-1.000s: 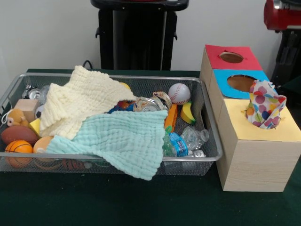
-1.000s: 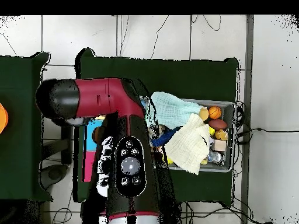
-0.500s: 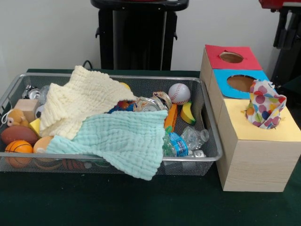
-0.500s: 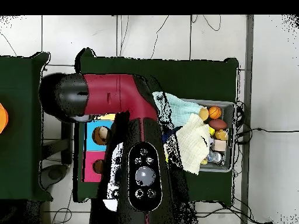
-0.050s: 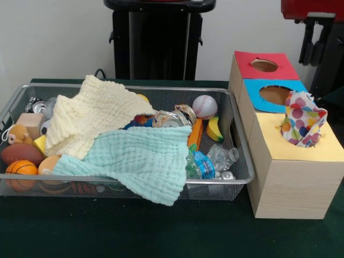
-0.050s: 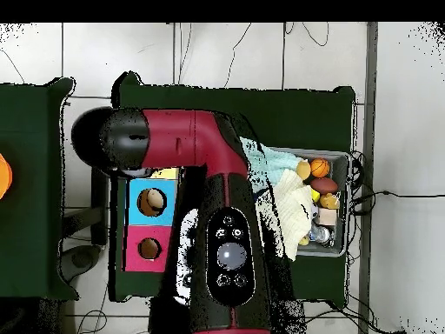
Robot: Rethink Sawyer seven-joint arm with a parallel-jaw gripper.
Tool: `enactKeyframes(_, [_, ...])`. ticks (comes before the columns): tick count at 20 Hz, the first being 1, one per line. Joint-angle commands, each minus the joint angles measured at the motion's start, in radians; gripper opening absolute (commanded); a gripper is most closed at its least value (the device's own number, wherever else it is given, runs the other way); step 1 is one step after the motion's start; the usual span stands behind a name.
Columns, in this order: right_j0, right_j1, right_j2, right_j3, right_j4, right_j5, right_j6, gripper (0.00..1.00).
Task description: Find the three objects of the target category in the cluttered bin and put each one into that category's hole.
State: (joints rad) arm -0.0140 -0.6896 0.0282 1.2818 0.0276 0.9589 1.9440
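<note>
Your gripper (image 5: 314,40) shows only as black fingers hanging under the red arm at the top right corner of the front view, above and behind the boxes; you cannot tell from either view whether they are spread or pressed together, and they touch nothing you can see.

From overhead, the red and black arm (image 6: 228,217) covers most of the table and hides part of the bin. The wire mesh bin (image 5: 241,145) sits on the dark green table (image 5: 161,231). Draped over its contents you have a pale yellow cloth (image 5: 91,115) and, lower and nearer, a mint green cloth (image 5: 140,158) whose corner hangs over the front rim.

Just beside the bin stands the row of wooden boxes: a yellow-topped box (image 5: 293,172) with a polka-dot cloth (image 5: 302,119) stuffed in its hole, then a blue-topped box (image 5: 274,94) and a red-topped box (image 5: 264,64), both holes empty.

Among the clutter you can pick out a brown football (image 5: 19,153), a small basketball (image 5: 21,169), a baseball (image 5: 205,106), a banana toy (image 5: 215,129) and a crushed plastic bottle (image 5: 212,160) (its blue label is too small to read).
</note>
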Motion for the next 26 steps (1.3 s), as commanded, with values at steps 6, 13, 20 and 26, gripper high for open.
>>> enactKeyframes(6, [-0.009,0.106,0.049,0.154,-0.068,-0.113,0.019,0.0])
enactKeyframes(13, [-0.012,0.129,0.051,0.135,-0.081,-0.119,0.012,0.0])
enactKeyframes(20, [-0.014,0.132,0.053,0.119,-0.091,-0.084,-0.006,0.0])
enactKeyframes(26, [0.016,0.151,0.058,0.105,-0.075,-0.087,0.04,0.0])
